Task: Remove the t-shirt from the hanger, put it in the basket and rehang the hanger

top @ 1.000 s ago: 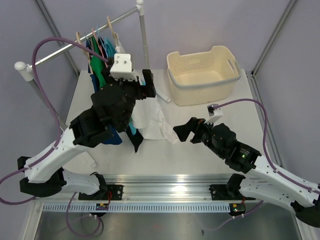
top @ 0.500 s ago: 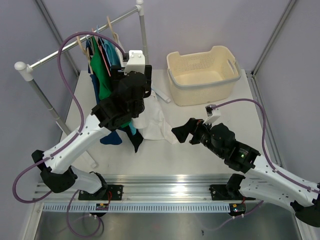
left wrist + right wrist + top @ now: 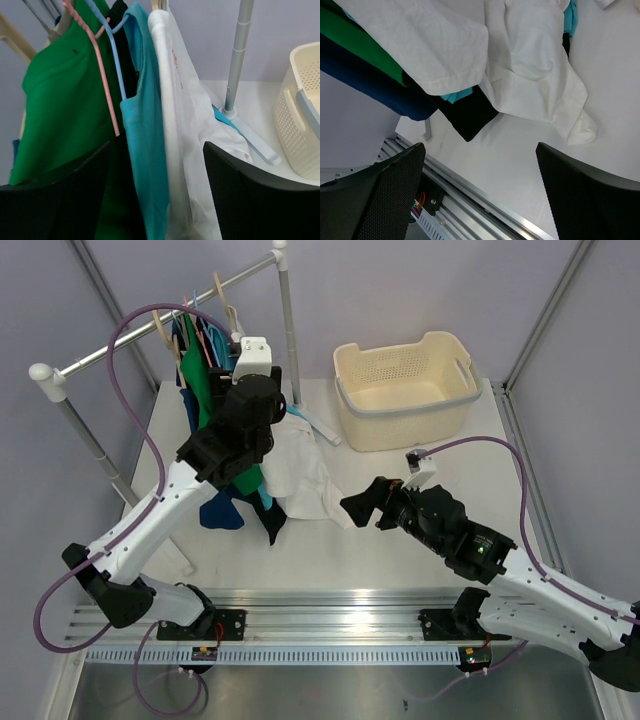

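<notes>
From above, the t-shirt (image 3: 300,472) is seen hanging at the right end of the clothes rail (image 3: 130,342). Its lower part is draped onto the tabletop (image 3: 330,560). The left gripper (image 3: 268,392) is raised to the rail beside the green shirt (image 3: 205,390), but its fingers cannot be made out from here. The right gripper (image 3: 365,500) is held well above the tabletop, away from the t-shirt's trailing hem, with its fingers spread. A cream basket (image 3: 400,425) is set on the tabletop behind it.

In the left wrist view, the fingers of the left gripper (image 3: 156,145) are spread wide. A light blue shirt (image 3: 145,125) and the t-shirt (image 3: 175,100) are framed between them. Whether either finger touches cloth cannot be told. Only a pale wooden tip of the hanger (image 3: 156,4) is seen, at the top edge above the t-shirt's shoulder. A thin pink hanger (image 3: 102,75) is laid across the green shirt (image 3: 60,100). The rail's upright pole (image 3: 235,60) and the basket (image 3: 300,125) are seen to the right.

In the right wrist view, the fingers of the right gripper (image 3: 480,146) are spread and nothing is held between them. Bare tabletop (image 3: 520,165) lies below them. The t-shirt (image 3: 530,65) is crumpled on the tabletop beyond, well apart from both fingertips.
</notes>
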`<state>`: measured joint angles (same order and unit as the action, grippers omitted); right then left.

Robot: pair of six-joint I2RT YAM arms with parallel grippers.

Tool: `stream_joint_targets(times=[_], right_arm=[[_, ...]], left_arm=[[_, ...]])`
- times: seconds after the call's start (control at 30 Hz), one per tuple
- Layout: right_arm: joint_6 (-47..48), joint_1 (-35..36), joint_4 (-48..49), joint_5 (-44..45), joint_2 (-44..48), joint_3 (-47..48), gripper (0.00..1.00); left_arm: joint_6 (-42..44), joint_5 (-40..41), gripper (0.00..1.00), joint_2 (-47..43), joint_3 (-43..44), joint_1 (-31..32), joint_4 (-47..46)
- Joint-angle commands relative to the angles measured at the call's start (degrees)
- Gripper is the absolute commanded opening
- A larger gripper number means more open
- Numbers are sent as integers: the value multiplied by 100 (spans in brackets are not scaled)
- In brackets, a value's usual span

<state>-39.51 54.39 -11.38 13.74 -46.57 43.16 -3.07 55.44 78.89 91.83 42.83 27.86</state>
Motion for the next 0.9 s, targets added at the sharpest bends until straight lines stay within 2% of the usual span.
stream_joint_targets(times=[0.0, 0.1, 0.13, 0.2, 0.23, 0.27, 0.7, 0.87], right_arm=[[-66, 45, 162, -99, 42, 158, 99], [-84, 45, 171, -178, 42, 158, 100], [-84, 37, 188, -196, 42, 158, 100], [-84, 36, 180, -213, 25, 167, 99], [-84, 36, 180, -231, 25, 158, 99], [-92, 45, 188, -240, 16, 167, 99], [-31, 37, 127, -258, -177, 246, 100], [-13, 45, 83, -222, -160, 281, 99]], left_arm=[[61, -622, 71, 38, -8, -82, -167], [210, -561, 55, 302, 159, -73, -158], [254, -517, 39, 346, 194, -82, -158], [263, -464, 23, 434, 300, -82, -166], [263, -394, 7, 460, 379, -73, -158], [263, -350, 0, 478, 440, -73, -166], [1308, 230, 0, 548, 1767, 498, -167], [1748, 950, 0, 522, 1874, 963, -158]])
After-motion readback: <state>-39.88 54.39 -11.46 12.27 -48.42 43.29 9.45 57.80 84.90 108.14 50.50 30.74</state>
